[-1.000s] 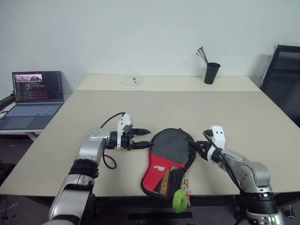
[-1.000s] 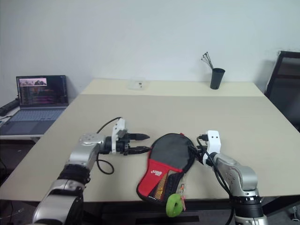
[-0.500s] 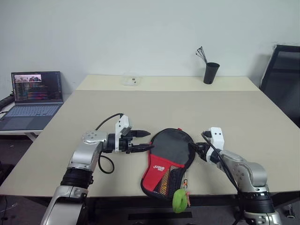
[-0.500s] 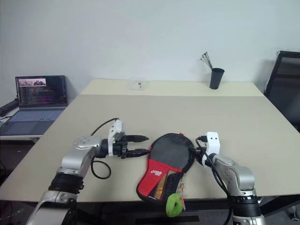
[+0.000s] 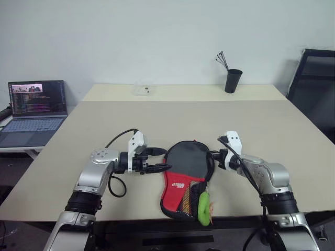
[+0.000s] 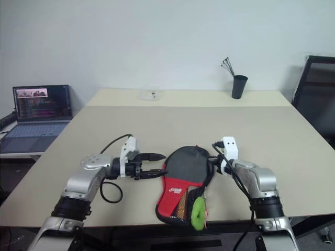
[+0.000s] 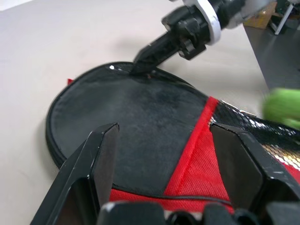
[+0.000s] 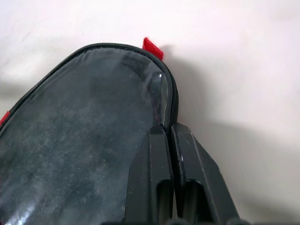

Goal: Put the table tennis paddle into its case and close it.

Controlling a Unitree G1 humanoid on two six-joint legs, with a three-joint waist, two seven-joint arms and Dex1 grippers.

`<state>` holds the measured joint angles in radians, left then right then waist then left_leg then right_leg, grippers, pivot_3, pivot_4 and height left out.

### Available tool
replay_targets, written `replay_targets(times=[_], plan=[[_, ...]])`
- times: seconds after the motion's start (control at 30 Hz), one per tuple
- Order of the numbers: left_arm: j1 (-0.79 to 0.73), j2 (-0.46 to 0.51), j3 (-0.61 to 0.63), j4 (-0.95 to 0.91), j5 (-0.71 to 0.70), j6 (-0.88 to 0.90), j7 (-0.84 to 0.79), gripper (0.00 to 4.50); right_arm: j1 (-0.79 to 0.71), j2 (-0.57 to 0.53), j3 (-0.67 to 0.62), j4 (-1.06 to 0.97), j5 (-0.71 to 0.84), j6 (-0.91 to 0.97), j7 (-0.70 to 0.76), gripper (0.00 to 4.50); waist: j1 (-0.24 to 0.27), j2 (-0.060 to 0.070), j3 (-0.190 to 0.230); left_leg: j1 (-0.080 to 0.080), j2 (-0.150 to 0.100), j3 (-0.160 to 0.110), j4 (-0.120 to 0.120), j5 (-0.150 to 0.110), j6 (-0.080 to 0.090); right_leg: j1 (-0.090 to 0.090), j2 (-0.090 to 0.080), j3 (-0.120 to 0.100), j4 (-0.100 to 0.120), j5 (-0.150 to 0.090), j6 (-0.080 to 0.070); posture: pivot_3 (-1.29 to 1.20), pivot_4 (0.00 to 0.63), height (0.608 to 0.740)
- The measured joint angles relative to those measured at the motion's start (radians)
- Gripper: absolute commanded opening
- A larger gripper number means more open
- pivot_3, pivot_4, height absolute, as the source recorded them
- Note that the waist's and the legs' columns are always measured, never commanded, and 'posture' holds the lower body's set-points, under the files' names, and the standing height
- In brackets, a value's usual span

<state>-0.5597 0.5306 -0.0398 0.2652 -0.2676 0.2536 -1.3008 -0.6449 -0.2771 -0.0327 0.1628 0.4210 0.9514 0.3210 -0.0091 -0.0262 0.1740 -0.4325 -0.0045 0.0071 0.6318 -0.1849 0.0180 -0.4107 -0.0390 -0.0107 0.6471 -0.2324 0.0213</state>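
Since a second ago my right gripper (image 8: 169, 136) has slid forward along the case (image 5: 187, 175) and clamped its fingers together on the black zip edge at the rounded end. Nearest me the green ball charm (image 5: 203, 202) hangs off the worktop (image 5: 157, 120) front, the case lies flat at that edge, and my left gripper (image 5: 158, 159) waits just beside it, jaws spread, grasping nothing. Farther back stands a black cup (image 5: 232, 81).

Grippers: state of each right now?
Left gripper: open, holding nothing, beside the case.
Right gripper: shut on the case's zipped edge.
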Motion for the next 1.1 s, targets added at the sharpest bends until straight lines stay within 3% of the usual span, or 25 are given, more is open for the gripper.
replay_targets(times=[0.3,0.57,0.7,0.9,1.03,1.1], plan=[[0.01,0.003,-0.002,0.001,0.0,-0.028,0.003,3.37,-0.155,0.005,0.05,0.231,-0.089,-0.141,0.095,0.03,0.0,0.0,0.0,0.0,0.0,0.0,-0.002,0.0,0.0,-0.001,0.0,0.0,0.0,0.002,-0.003,0.0,0.15,0.74],[0.01,0.003,-0.018,0.021,0.001,-0.047,0.004,3.37,-0.182,0.017,0.063,0.316,-0.142,-0.2,0.132,0.03,0.0,0.0,0.001,0.0,0.0,0.001,-0.002,0.0,0.0,-0.001,0.0,0.0,0.0,0.002,-0.004,0.0,0.15,0.74],[-0.007,0.001,-0.036,0.04,0.004,-0.054,0.003,3.37,-0.17,0.019,0.053,0.304,-0.146,-0.2,0.124,0.92,0.0,0.0,0.0,0.0,0.0,0.0,-0.002,0.0,0.0,-0.001,0.0,0.0,0.0,0.002,-0.004,0.0,0.15,0.74],[-0.083,-0.027,-0.057,0.126,0.014,-0.091,0.0,3.37,-0.149,0.03,0.026,0.241,-0.132,-0.182,0.1,3.07,0.001,0.0,0.001,0.0,0.0,0.0,-0.002,0.0,0.0,-0.001,0.001,0.0,0.0,0.002,-0.004,0.0,0.15,0.74],[-0.172,-0.072,-0.083,0.242,0.042,-0.148,-0.002,3.37,-0.11,0.04,-0.005,0.091,-0.084,-0.127,0.096,4.48,0.003,0.0,0.001,0.0,0.0,0.0,-0.002,0.0,0.0,-0.001,0.001,-0.001,0.0,0.002,-0.003,0.0,0.15,0.74],[-0.207,-0.086,-0.089,0.292,0.053,-0.175,-0.006,3.37,-0.08,0.038,-0.008,0.012,-0.062,-0.088,0.097,4.48,0.004,0.0,0.001,0.0,0.0,0.0,-0.002,0.0,0.0,-0.001,0.001,-0.001,0.0,0.001,0.0,0.0,0.15,0.74]])
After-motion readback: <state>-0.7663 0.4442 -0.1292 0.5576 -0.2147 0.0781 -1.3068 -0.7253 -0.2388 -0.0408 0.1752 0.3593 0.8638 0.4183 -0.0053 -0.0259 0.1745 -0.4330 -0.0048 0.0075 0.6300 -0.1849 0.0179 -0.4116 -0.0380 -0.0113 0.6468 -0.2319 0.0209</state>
